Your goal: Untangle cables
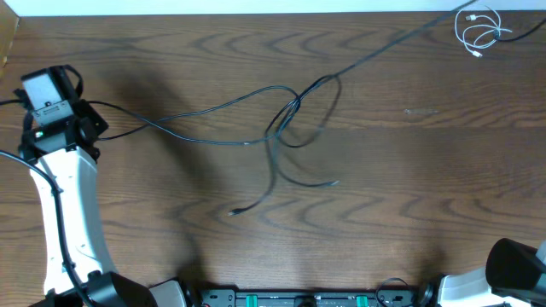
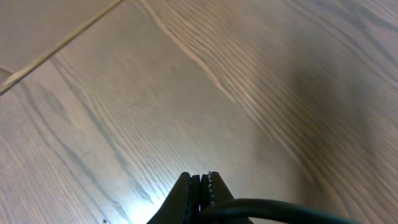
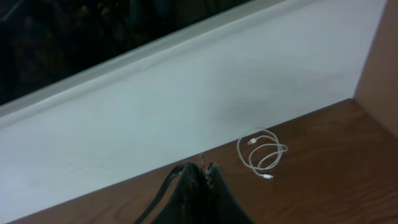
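Two long black cables cross in a loose tangle (image 1: pixel 294 111) at mid table. Their left strands run to my left arm (image 1: pixel 60 170), one strand stretches to the far right corner, and two plug ends (image 1: pixel 235 211) lie toward the front. The white cable (image 1: pixel 476 30) lies coiled at the far right, also seen as a coil (image 3: pixel 261 155) in the right wrist view. My left gripper (image 2: pixel 204 177) is shut over bare wood with a black cable held between its jaws; the cable runs off to the right. My right gripper (image 3: pixel 207 167) is shut, well short of the white coil.
The table's left edge (image 2: pixel 56 48) runs near the left gripper. A pale wall (image 3: pixel 186 106) rises behind the table's far edge. Only a white and dark part of the right arm shows in the overhead view, at the front right corner.
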{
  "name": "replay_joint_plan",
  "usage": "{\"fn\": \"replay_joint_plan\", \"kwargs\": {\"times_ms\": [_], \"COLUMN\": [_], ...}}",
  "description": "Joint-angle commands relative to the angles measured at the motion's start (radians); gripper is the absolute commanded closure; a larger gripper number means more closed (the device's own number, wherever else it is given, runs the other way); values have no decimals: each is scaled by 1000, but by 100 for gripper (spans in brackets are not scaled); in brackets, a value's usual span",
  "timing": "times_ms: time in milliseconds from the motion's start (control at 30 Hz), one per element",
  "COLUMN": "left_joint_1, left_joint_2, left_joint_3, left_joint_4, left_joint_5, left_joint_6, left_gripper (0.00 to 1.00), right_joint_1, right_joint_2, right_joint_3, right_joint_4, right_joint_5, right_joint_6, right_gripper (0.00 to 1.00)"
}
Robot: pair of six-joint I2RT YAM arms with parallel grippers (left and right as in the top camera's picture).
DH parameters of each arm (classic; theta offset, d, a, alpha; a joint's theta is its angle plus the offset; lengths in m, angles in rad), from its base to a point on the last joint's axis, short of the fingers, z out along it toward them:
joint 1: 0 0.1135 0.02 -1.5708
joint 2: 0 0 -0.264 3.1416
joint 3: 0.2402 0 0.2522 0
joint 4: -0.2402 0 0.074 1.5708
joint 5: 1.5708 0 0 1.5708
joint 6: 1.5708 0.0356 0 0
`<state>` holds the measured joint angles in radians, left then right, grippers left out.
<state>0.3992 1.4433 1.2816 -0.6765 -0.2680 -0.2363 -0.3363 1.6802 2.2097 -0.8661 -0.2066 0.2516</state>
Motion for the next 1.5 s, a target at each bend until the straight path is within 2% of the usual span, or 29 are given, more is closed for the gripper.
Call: {"fn": "replay_joint_plan", "kwargs": {"times_ms": [0, 167, 300, 467, 567, 833, 1067, 1100, 1200, 1267, 1333, 1367, 1467], "left_joint_1": [60, 108, 104, 59, 8, -63, -78, -78, -91, -111, -136, -148, -192], "left_joint_2": [36, 88, 109, 107, 85, -19, -90, -93, -91, -91, -91, -91, -91], "left_joint_3": [12, 12, 12, 12, 12, 12, 12, 12, 12, 12, 12, 12, 12], "left_joint_4": [14, 16, 20, 44, 62, 106, 84, 79, 66, 55, 42, 39, 34], "left_joint_5": [-58, -39, 104, 290, 371, 505, 553, 581, 679, 695, 695, 694, 694], "left_joint_6": [-13, -47, -46, 46, 93, 181, 184, 187, 225, 255, 289, 299, 323], "left_gripper": [93, 93, 93, 93, 93, 91, 83, 77, 70, 64, 57, 53, 46], "right_joint_1": [-67, -125, -105, 7, 133, 312, 350, 350, 350, 350, 351, 351, 351], "right_joint_2": [-2, 3, 23, 51, 79, 208, 340, 358, 400, 427, 453, 463, 481], "right_joint_3": [10, 10, 10, 9, 9, 8, 8, 8, 8, 8, 8, 8, 8], "right_joint_4": [24, 16, -19, -120, -181, -236, -211, -208, -203, -201, -205, -209, -220], "right_joint_5": [15, -32, -206, -277, -270, -252, -212, -211, -211, -211, -211, -211, -211], "right_joint_6": [-14, -30, -99, -164, -190, -189, -153, -148, -140, -140, -140, -140, -141], "right_gripper": [99, 99, 99, 99, 99, 99, 99, 99, 99, 99, 94, 85, 45]}}
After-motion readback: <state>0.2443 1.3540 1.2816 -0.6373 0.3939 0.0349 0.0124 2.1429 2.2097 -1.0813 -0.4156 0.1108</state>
